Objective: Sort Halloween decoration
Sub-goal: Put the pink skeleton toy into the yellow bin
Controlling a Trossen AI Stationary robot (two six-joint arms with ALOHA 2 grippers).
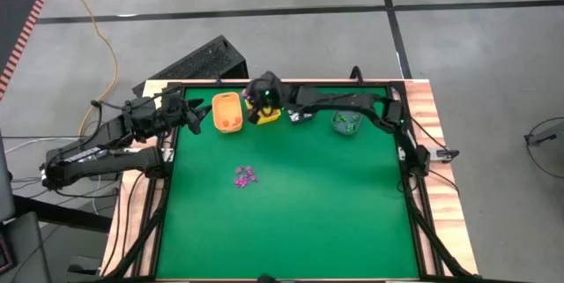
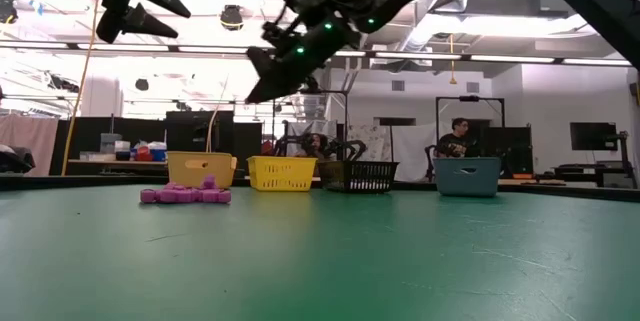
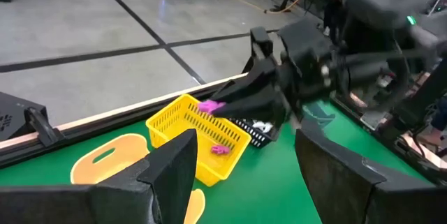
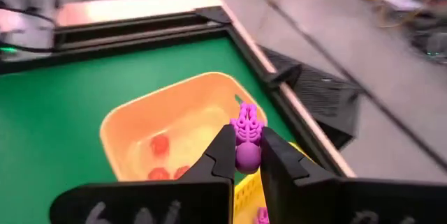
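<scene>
My right gripper hangs over the yellow bin at the table's far edge, shut on a purple trinket. The left wrist view shows that trinket above the yellow bin, with another purple trinket lying inside. A pile of purple trinkets rests on the green mat near the middle, also seen in the low view. My left gripper is open and held above the table left of the orange bin. My right gripper pinches the purple trinket between its two fingertips, which close on the trinket's lower, rounded part. Its ribbed upper part sticks out past the fingers. The trinket is lifted clear, above the bins.
Four small bins stand in a row along the far edge: orange, yellow, black and teal. Orange-brown trinkets lie in the orange bin. The near half of the green mat is bare. People sit in the room beyond.
</scene>
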